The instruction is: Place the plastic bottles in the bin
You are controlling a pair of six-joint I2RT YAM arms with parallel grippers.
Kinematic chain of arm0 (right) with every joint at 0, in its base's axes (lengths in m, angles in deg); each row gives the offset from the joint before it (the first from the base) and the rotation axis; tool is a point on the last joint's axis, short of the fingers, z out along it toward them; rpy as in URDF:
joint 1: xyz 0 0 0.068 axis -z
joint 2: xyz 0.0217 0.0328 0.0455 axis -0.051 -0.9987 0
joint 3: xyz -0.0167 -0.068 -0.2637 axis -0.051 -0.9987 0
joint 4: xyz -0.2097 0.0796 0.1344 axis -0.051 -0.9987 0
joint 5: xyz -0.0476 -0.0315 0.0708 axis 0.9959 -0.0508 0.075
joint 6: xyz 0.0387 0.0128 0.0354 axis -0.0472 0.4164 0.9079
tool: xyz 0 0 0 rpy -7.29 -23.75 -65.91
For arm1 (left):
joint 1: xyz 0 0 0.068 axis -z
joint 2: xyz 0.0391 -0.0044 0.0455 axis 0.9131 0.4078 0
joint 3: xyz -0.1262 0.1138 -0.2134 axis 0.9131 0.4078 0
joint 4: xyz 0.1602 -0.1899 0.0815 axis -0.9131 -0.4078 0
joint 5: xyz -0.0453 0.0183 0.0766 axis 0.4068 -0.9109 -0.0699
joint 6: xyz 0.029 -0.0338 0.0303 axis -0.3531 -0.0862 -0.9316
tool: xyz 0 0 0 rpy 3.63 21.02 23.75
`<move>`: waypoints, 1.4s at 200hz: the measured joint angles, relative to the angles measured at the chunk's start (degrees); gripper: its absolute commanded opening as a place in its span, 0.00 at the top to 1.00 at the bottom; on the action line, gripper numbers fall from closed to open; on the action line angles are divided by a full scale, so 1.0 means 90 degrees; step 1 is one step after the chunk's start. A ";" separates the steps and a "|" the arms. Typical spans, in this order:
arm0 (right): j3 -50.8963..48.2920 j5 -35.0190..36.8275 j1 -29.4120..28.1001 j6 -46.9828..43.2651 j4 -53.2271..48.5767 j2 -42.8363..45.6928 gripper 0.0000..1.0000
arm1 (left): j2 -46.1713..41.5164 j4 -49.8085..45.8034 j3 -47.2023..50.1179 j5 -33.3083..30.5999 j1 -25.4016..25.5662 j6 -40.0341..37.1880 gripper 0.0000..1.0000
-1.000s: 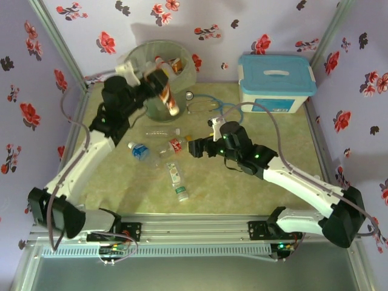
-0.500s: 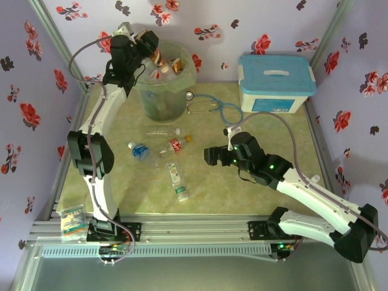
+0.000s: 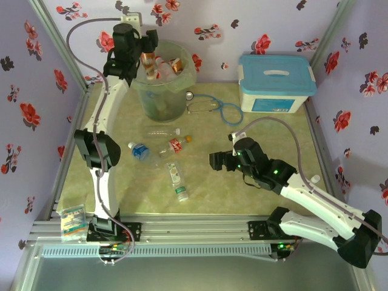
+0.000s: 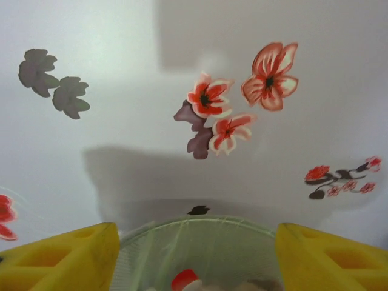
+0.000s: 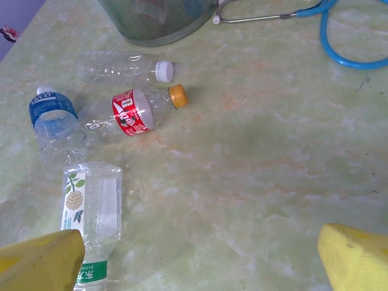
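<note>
Now the left gripper hangs parted and empty over the bin rim — the amber bottle just below could topple outside. The right gripper, wide and empty, hovers by four loose bottles on the tabletop that may roll.

Four plastic bottles lay on the table — one white-capped clear bottle, one blue-labelled bottle, one red-labelled bottle and one green-labelled bottle. More bottles sat in the mouth of the single bin. At least three could be made out there, among them one amber bottle, but the full number could not be told. There was one stethoscope, one white box with a blue lid, one small packet, and two arms — the left arm and the right arm.
</note>
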State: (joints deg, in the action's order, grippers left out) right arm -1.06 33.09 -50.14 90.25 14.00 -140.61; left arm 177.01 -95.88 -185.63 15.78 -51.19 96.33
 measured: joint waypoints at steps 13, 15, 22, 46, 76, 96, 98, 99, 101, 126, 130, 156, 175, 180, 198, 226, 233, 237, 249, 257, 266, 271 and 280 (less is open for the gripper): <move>0.0000 0.0000 0.0000 0.0000 0.0000 -0.0007 0.01 | 0.0170 -0.0316 -0.0294 -0.0070 0.0044 -0.0374 0.26; 0.0000 0.0000 0.0000 0.0000 0.0002 -0.0010 0.01 | 0.0192 -0.0364 -0.0340 -0.0083 0.0049 -0.0423 0.26; 0.0000 0.0000 0.0000 0.0000 0.0007 -0.0027 0.01 | 0.0289 -0.0534 -0.0449 -0.0146 0.0073 -0.0624 0.26; 0.0000 0.0000 0.0000 0.0000 0.0007 -0.0114 0.01 | 0.0554 -0.1073 -0.0590 -0.0379 0.0160 -0.1134 0.22; 0.0000 0.0000 0.0000 -0.0005 0.0010 -0.0126 0.01 | 0.0653 -0.1467 -0.0525 -0.0466 0.0226 -0.1324 0.24; 0.0000 0.0000 0.0000 -0.0005 0.0010 -0.0163 0.01 | 0.0651 -0.1503 -0.0525 -0.0457 0.0243 -0.1299 0.29; 0.0000 0.0000 0.0000 -0.0005 0.0012 -0.0168 0.01 | 0.0651 -0.1506 -0.0525 -0.0449 0.0250 -0.1290 0.30; 0.0000 0.0000 0.0000 -0.0005 0.0012 -0.0170 0.01 | 0.0651 -0.1508 -0.0525 -0.0444 0.0253 -0.1282 0.30; 0.0000 0.0002 0.0000 -0.0005 0.0010 -0.0175 0.01 | 0.0651 -0.1513 -0.0525 -0.0440 0.0257 -0.1285 0.31; 0.0000 0.0002 0.0000 -0.0005 0.0010 -0.0221 0.01 | 0.0651 -0.1608 -0.0522 -0.0430 0.0291 -0.1253 0.39; 0.0000 0.0005 0.0000 -0.0005 0.0010 -0.0223 0.01 | 0.0651 -0.1622 -0.0522 -0.0437 0.0299 -0.1268 0.41; -0.0007 0.0027 0.0000 -0.0005 0.0012 -0.0226 0.01 | 0.0651 -0.1817 -0.0522 -0.0481 0.0301 -0.1081 0.47; -0.0049 0.0044 0.0000 -0.0005 0.0012 -0.0219 0.01 | 0.0651 -0.1919 -0.0478 -0.0476 0.0260 -0.0831 0.47; -0.0068 0.0046 0.0000 -0.0005 0.0012 -0.0211 0.01 | 0.0651 -0.1916 -0.0447 -0.0471 0.0245 -0.0777 0.48; -0.0114 0.0046 0.0000 -0.0005 0.0005 -0.0189 0.01 | 0.0651 -0.1899 -0.0304 -0.0403 0.0206 -0.0646 0.45; -0.0114 0.0046 0.0000 -0.0007 0.0010 -0.0189 0.01 | 0.0617 -0.1889 -0.0117 -0.0243 0.0202 -0.0457 0.37; -0.0114 0.0046 0.0000 -0.0007 0.0010 -0.0192 0.01 | 0.0597 -0.1894 -0.0117 -0.0189 0.0204 -0.0425 0.36; -0.0114 0.0046 0.0000 -0.0007 0.0010 -0.0192 0.01 | 0.0566 -0.1892 -0.0117 -0.0168 0.0211 -0.0401 0.35; -0.0114 0.0046 -0.0002 -0.0007 0.0007 -0.0236 0.01 | 0.0435 -0.1916 -0.0117 -0.0092 0.0214 -0.0345 0.33; -0.0109 0.0046 -0.0010 -0.0007 0.0007 -0.0306 0.01 | 0.0308 -0.1926 -0.0117 -0.0061 0.0226 -0.0277 0.31; -0.0085 0.0053 -0.0044 -0.0005 -0.0010 -0.0444 0.02 | 0.0114 -0.1940 -0.0114 -0.0017 0.0226 -0.0206 0.29; -0.0056 0.0070 -0.0073 -0.0005 -0.0029 -0.0542 0.02 | 0.0005 -0.1948 -0.0097 -0.0005 0.0226 -0.0163 0.28; 0.0015 0.0102 -0.0180 0.0005 -0.0061 -0.0758 0.02 | -0.0294 -0.1965 0.0012 0.0049 0.0226 -0.0073 0.26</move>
State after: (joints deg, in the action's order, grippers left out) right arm -0.93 34.01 -51.76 90.29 13.46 -147.43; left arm 174.36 -113.56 -185.53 16.22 -49.16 95.67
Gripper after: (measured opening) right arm 0.982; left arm 0.716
